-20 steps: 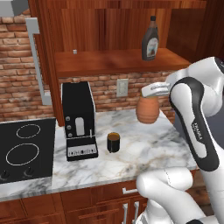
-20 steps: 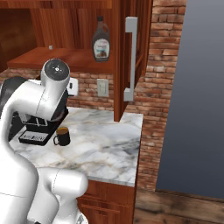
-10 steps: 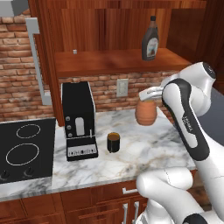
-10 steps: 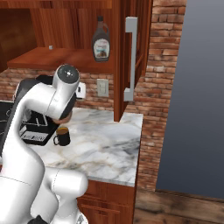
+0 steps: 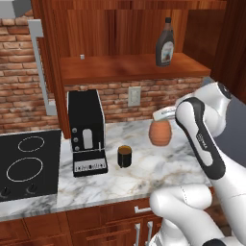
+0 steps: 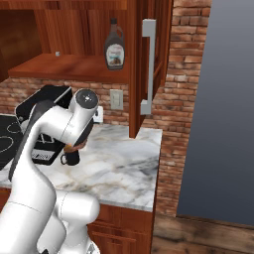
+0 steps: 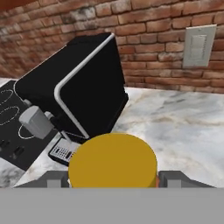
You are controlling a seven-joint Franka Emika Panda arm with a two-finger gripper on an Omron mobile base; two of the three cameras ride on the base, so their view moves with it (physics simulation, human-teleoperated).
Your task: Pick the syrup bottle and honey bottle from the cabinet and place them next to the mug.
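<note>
Honey bottle (image 5: 160,132) upright above counter right of mug (image 5: 124,156); syrup bottle (image 5: 165,49) on cabinet (image 5: 120,68) shelf.

Cabinet (image 5: 120,67) — reddish wood, smooth grain; counter (image 5: 158,168) — polished veined marble; wall (image 5: 19,86) of rough brick; coffee machine (image 5: 86,129) in matt black plastic; honey bottle (image 5: 160,132), ridged orange-tan.

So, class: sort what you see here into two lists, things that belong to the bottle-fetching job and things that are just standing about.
Part of the job:
- syrup bottle, on the cabinet shelf
- honey bottle, gripped by the claw above the counter
- mug, on the counter

Just standing about:
- coffee machine
- stove top
- wall socket
- marble counter
</note>
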